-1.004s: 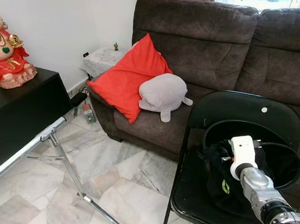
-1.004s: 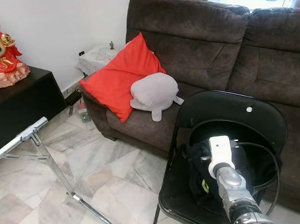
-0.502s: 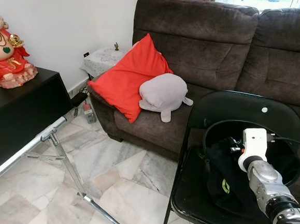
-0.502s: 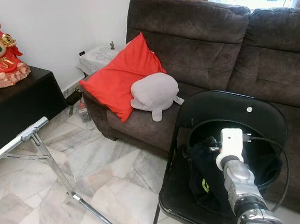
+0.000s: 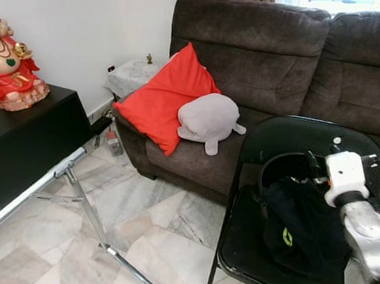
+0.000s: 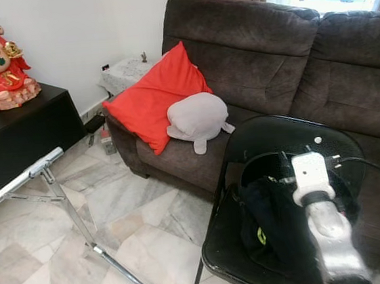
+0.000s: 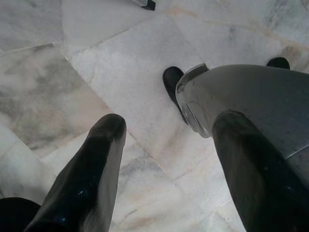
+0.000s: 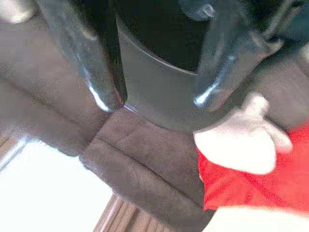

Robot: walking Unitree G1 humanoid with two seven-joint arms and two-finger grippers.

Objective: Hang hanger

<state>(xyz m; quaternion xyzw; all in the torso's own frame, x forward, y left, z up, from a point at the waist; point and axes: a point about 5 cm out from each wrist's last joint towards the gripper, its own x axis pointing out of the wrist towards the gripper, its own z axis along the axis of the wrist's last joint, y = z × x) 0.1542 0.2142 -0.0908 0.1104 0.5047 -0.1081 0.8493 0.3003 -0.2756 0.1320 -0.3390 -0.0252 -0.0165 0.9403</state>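
Note:
A black garment (image 5: pixel 300 224) with a small yellow-green mark lies heaped in a black tub on the seat of a black folding chair (image 5: pixel 308 133). I cannot make out a hanger inside it. My right arm reaches over the heap, its white wrist box at the garment's upper right. In the right wrist view the right gripper (image 8: pixel 159 99) is open, and the chair's glossy back and the brown sofa show between its fingers (image 8: pixel 99 72). My left gripper (image 7: pixel 169 128) hangs open above the marble floor.
A chrome rack rail on slanted legs (image 5: pixel 75 190) stands at the left, by a black cabinet (image 5: pixel 25 135) with a red figurine (image 5: pixel 2 58). Behind the chair a brown sofa (image 5: pixel 268 50) holds a red cushion (image 5: pixel 160 98) and a grey plush (image 5: pixel 208 117).
My right arm has lifted and swung right, from over the garment's middle to its upper right edge. The garment's yellow-green mark stays in place.

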